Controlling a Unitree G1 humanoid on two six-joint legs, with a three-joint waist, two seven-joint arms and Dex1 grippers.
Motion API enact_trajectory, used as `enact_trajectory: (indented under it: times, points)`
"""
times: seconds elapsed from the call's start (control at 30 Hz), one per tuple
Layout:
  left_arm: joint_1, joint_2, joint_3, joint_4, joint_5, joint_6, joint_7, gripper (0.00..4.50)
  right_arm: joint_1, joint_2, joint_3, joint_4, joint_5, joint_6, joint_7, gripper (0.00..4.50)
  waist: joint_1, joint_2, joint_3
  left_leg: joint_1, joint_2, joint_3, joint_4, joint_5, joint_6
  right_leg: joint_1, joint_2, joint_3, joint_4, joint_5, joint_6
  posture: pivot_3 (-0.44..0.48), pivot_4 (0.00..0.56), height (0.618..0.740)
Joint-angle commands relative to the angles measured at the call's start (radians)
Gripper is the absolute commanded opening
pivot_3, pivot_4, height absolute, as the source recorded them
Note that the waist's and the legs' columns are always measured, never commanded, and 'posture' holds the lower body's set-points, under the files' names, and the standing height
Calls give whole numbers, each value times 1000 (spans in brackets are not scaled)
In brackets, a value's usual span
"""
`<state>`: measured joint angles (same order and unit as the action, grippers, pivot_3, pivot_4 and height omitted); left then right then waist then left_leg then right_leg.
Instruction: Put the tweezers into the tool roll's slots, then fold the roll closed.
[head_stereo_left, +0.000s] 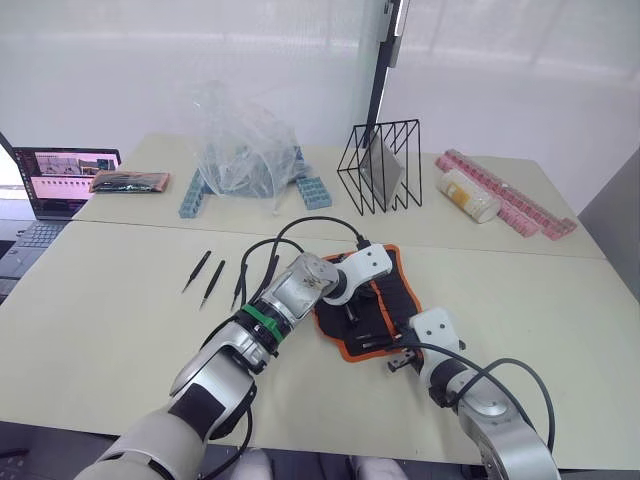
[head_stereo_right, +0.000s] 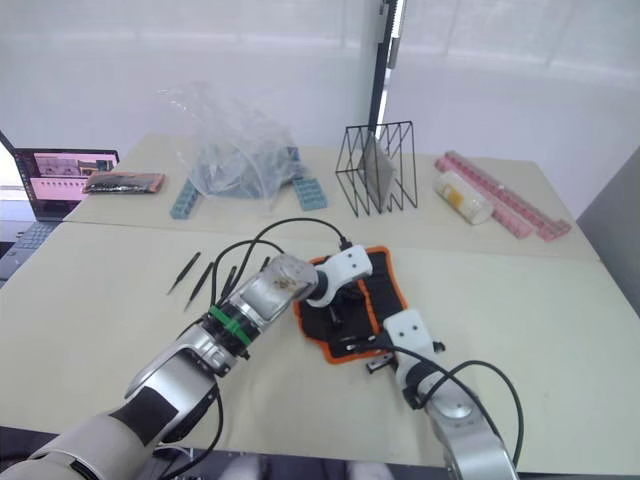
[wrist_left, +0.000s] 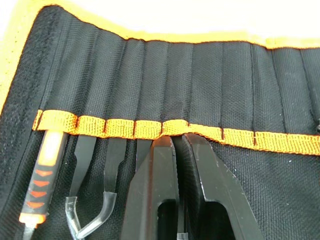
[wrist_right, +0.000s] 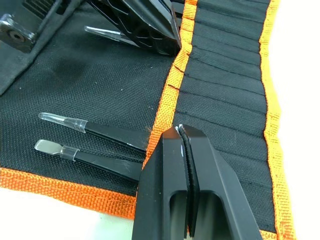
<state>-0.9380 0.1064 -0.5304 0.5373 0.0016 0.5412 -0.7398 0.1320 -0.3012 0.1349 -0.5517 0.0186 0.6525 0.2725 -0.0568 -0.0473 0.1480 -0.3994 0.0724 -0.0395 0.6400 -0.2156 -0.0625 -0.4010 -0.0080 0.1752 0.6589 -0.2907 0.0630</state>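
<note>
I see the black fabric tool roll with orange edging (head_stereo_left: 375, 305) lying open at the centre of the frame on the pale beige table (head_stereo_left: 120, 320), with both arms reaching onto it. My left gripper (wrist_left: 179, 140) has its two black fingers pressed close together, tips right at the orange strip bordering the row of narrow black pocket slots (wrist_left: 165, 70); something thin sits between the fingers lower down, but I cannot tell what it is. Beside it, other tools are already tucked in: an orange-handled tool (wrist_left: 47, 175) and tweezers with clear plastic tip caps (wrist_left: 95, 200).

My right gripper (wrist_right: 184, 131) has its fingers pressed together with only a hairline seam between them, pinching the roll's orange strip at the pocket edge. Just beside it two slim black tweezers with clear caps (wrist_right: 95, 135) sit in their pockets.

Left of centre in the frame, loose slim black pointed tweezers (head_stereo_left: 196, 271) lie on the table, near the left arm and apart from the roll. Another (head_stereo_left: 213, 282) lies just beside the first.
</note>
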Motion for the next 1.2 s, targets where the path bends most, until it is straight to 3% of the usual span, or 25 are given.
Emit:
enact_trajectory:
  times: [0.03,0.17,0.23,0.5,0.6,0.83,1.0,1.2]
  points:
    - [14,-27,22,13,19,-40,4,0,41,8,76,55,13,68,23,19,1,0,0,0,0,0,0,0,0,0,0,0,0,0,0,0,150,720]
    - [21,-2,40,-9,28,-45,-17,0,40,9,74,57,11,68,25,19,2,0,0,0,0,-1,0,0,0,1,0,0,0,0,0,0,150,720]
    - [18,34,53,-52,28,-27,-44,864,40,9,73,58,11,68,25,0,0,0,0,0,0,-1,0,0,0,0,0,0,0,0,0,0,150,720]
    - [32,192,84,-308,10,125,-149,3385,30,8,70,67,11,67,28,0,-14,1,0,-3,0,-2,-1,0,0,-3,0,0,1,-1,0,0,150,720]
    - [52,230,142,-417,-35,175,-168,4425,20,4,69,76,11,66,33,0,-14,1,0,-4,0,-2,-1,0,0,-3,0,0,1,-1,0,0,150,720]
    - [231,354,426,-633,-216,161,-193,4470,-16,-14,67,108,13,44,60,0,-32,1,0,-1,0,-2,-1,0,0,-3,0,0,4,-1,0,0,150,720]
    - [450,494,619,-746,-299,178,-191,4470,-41,-44,56,131,21,17,96,0,-40,0,0,1,0,-3,-2,0,0,-2,0,-1,4,-2,-1,0,150,720]
    - [756,570,892,-844,-358,159,-136,4470,-48,-77,21,149,36,-53,136,0,-39,-2,1,0,0,-3,-2,0,0,-2,-1,-2,3,-2,-2,0,150,720]
